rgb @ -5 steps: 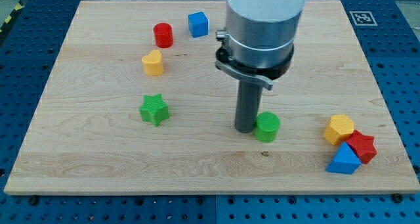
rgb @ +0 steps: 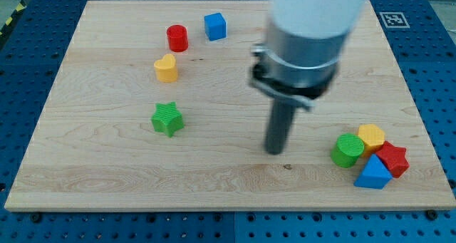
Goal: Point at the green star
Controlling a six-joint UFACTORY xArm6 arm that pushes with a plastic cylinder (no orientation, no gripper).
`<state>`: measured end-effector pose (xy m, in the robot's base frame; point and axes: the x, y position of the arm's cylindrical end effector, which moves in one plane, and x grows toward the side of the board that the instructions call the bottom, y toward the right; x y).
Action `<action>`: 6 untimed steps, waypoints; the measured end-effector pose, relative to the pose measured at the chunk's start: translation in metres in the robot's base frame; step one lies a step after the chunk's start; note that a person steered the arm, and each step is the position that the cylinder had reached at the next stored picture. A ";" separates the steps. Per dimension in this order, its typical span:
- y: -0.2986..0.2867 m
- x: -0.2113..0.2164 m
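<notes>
The green star (rgb: 167,119) lies on the wooden board (rgb: 100,172), left of centre. My tip (rgb: 275,151) rests on the board well to the star's right and a little lower in the view. A green cylinder (rgb: 347,150) stands to the right of my tip, touching the cluster at the view's right.
A yellow heart-shaped block (rgb: 166,68), a red cylinder (rgb: 177,38) and a blue cube (rgb: 215,26) sit at the upper left. At the lower right a yellow hexagon-like block (rgb: 371,137), a red star (rgb: 392,160) and a blue triangle (rgb: 373,174) cluster together.
The green cylinder has moved right, from beside my tip to against the yellow block. My tip shifted slightly right and down. The arm looks blurred with motion.
</notes>
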<state>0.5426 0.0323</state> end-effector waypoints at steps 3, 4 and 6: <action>-0.256 -0.033; -0.250 -0.048; -0.232 -0.048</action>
